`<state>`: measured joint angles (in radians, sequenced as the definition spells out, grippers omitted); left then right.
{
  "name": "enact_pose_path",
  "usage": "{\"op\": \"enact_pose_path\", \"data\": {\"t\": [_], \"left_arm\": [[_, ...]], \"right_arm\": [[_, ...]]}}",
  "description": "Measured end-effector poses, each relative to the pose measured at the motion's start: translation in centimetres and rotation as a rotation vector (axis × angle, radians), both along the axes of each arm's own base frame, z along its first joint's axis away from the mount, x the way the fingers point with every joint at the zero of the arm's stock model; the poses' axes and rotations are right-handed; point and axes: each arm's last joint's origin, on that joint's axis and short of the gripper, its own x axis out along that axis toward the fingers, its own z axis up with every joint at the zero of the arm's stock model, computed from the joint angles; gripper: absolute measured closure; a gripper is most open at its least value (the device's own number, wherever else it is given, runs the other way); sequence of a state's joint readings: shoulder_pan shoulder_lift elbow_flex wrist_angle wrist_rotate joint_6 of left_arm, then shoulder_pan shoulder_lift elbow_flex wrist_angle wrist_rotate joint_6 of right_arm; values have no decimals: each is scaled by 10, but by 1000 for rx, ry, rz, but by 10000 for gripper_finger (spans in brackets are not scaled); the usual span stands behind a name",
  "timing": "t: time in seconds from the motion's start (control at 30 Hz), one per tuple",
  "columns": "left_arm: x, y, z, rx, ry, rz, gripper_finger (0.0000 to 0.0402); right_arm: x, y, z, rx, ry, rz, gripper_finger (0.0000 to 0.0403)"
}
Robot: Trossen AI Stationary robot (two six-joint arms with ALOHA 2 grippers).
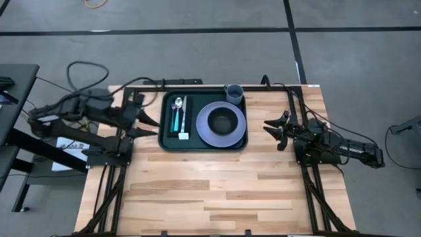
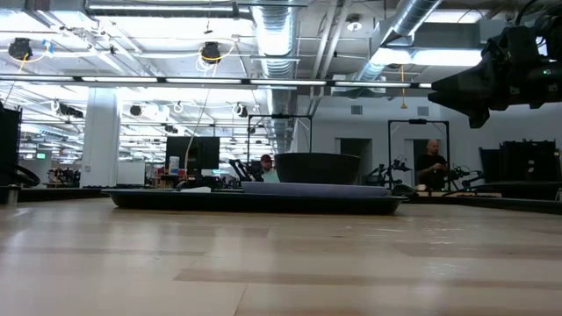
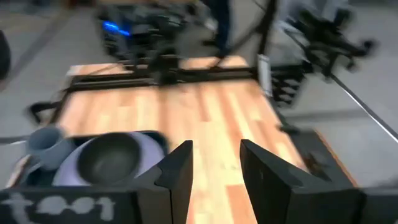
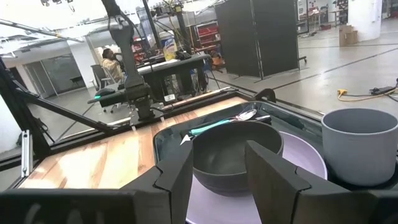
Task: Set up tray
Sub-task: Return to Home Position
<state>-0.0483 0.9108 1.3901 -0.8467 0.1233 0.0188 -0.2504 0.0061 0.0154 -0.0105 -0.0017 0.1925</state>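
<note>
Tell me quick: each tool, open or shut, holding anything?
Left tool: open, holding nothing.
Right tool: open, holding nothing.

1. A grey concrete floor (image 1: 197, 16) crossed by dark lines surrounds the pale wood-plank worktop (image 1: 217, 191). A yellow cable (image 1: 97, 3) lies on the floor beyond it.
2. Overhead, round silver ducts (image 2: 272, 35) and long white strip lights (image 2: 158, 10) run under an open ceiling.
3. A white square column (image 2: 99, 136) stands in the hall.
4. Tall dark partition panels (image 4: 261, 34) stand farther off, and a seated person (image 4: 112, 59) shows behind a black desk.
</note>
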Motion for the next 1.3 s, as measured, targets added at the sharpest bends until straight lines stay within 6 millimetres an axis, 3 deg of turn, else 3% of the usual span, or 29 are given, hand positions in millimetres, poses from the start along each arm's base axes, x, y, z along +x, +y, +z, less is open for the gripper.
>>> {"op": "enact_pose_path", "data": {"t": [0.1,0.3,0.47,0.63,0.9,1.3], "left_arm": [[-22,4,-30,-50,-60,111,280],[-55,5,-99,-123,-128,136,280],[-64,6,-159,-219,-141,168,280],[-63,6,-199,-272,-240,170,280],[-53,9,-239,-245,-362,254,280],[-42,9,-262,-152,-496,244,280]], "right_arm": [[0,0,0,0,0,0,265],[0,0,0,0,0,0,265],[0,0,0,0,0,0,266],[0,0,0,0,0,0,266],[0,0,0,0,0,0,264],[0,0,0,0,0,0,264]]}}
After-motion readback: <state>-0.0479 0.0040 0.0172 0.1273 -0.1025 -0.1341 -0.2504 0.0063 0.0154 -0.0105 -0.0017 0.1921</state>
